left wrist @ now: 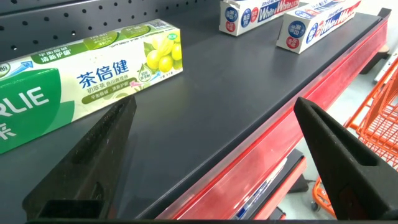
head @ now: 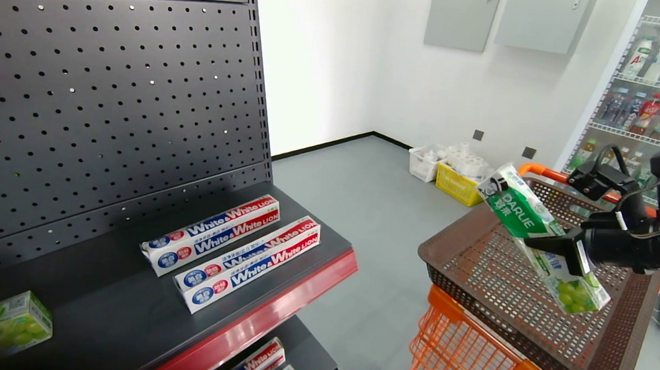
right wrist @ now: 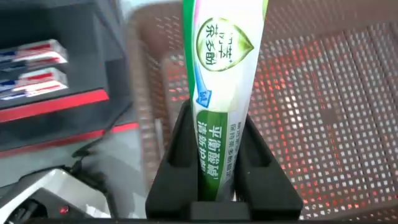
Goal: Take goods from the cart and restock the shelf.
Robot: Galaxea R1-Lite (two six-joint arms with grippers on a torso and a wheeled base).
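My right claw (head: 556, 250) sits at the right of the head view, above the cart's brown basket (head: 489, 324). Its two fingers are closed tight on a green toothpaste box (head: 522, 213), pinching it across the broad faces about mid-length. The box tilts, with its upper end toward the top centre-right of the frame and its lower end down over the basket mesh, clear of it. In the right wrist view the same box (right wrist: 224, 50) runs straight out between the black fingers (right wrist: 180, 149).

My left claw (left wrist: 216, 106) is spread wide and holds nothing. It hangs over the dark shelf (head: 95, 302), its fingers apart from everything. A second green toothpaste box (left wrist: 81, 81) lies flat on the shelf just beyond one finger, at the lower left corner of the head view. Two red-and-white toothpaste boxes (head: 210, 234) (head: 249, 263) lie side by side mid-shelf, at lower centre-left.
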